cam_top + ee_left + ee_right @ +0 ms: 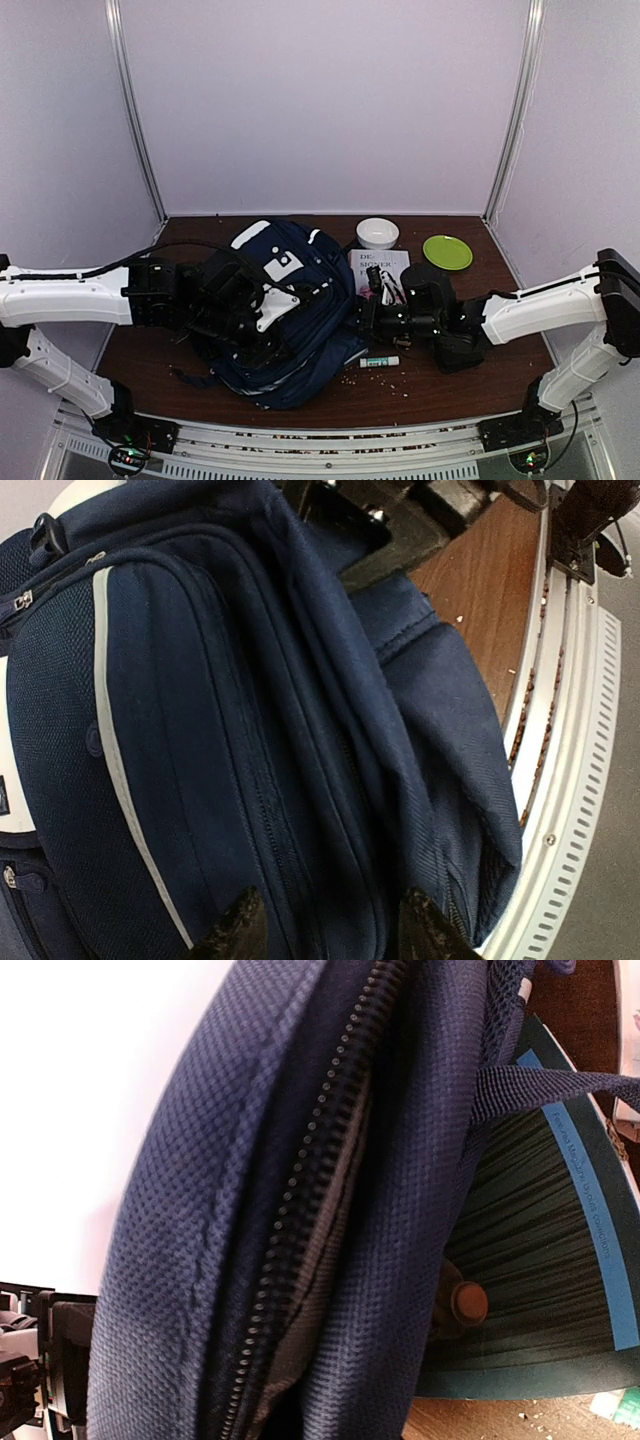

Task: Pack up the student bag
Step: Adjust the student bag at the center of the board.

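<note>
- At the centre of the dark brown wooden table (440, 390), the large navy-blue fabric student bag (300, 355) lies slumped, with both arms reaching onto it and covering much of its upper face.
- The left gripper (325, 930) is cut off at the lower edge of its wrist view. Only two dark fingertips (238, 932) show, standing well apart over a fold of the bag, open.
- The right gripper (365, 320) sits at the bag's right edge, dark against dark. In its own wrist view, navy cloth and a zip fill the picture and hide the fingers, so whether it is spread or clamped cannot be told.
- A small brown round object (468, 1303) beside the cloth is too unclear to identify.
- Behind the bag's strap lies a dark green book cover with a light blue stripe (540, 1250), partly hidden.
- Beyond the right arm are a white round bowl (378, 232), a lime-green round plate (447, 251) and a white printed booklet (385, 265), its lower part covered by the gripper.
- A small white tube with a green end (380, 362) lies just beside the bag's lower right, among scattered crumbs.
</note>
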`<action>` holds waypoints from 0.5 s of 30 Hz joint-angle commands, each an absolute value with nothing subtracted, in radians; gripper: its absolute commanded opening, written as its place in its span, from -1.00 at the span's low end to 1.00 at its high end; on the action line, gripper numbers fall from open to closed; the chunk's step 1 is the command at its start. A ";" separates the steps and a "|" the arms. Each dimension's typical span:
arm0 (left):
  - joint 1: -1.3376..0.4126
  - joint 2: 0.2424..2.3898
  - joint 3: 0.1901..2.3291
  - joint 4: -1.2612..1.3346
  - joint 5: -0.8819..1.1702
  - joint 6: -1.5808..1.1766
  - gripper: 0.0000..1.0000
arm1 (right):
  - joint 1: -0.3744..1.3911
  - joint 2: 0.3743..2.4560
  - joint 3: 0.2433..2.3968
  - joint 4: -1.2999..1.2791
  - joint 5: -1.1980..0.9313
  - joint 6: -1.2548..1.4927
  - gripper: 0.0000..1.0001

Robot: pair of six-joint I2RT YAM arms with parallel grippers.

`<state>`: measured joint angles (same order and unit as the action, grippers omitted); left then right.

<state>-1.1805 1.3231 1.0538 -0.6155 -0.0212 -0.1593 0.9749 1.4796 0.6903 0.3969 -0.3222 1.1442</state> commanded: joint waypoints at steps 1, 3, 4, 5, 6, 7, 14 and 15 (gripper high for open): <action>-1.188 1.263 1.056 -0.540 0.022 -0.176 0.58 | 0.964 1.416 0.706 0.510 -0.354 1.148 -1.00; -1.189 1.246 1.060 -0.530 0.039 -0.185 0.60 | 0.963 1.414 0.708 0.503 -0.354 1.145 -1.00; -1.190 1.240 1.062 -0.522 0.050 -0.188 0.61 | 0.962 1.413 0.708 0.501 -0.351 1.146 -1.00; -1.193 1.235 1.060 -0.512 0.057 -0.194 0.62 | 0.962 1.414 0.707 0.500 -0.353 1.149 -1.00; -1.197 1.237 1.057 -0.504 0.060 -0.198 0.63 | 0.962 1.414 0.709 0.505 -0.353 1.153 -1.00; -1.204 1.243 1.058 -0.497 0.059 -0.199 0.64 | 0.962 1.417 0.710 0.509 -0.355 1.156 -1.00; -1.227 1.356 1.069 -0.498 0.002 -0.214 0.64 | 0.963 1.433 0.725 0.532 -0.366 1.182 -1.00; -1.227 1.361 1.067 -0.496 -0.011 -0.215 0.64 | 0.963 1.432 0.728 0.531 -0.366 1.182 -1.00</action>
<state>-1.2198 1.3296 1.0534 -0.5392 0.0223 -0.1963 0.9680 1.4738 0.6891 0.4095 -0.3443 1.1690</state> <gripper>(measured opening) 0.819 0.073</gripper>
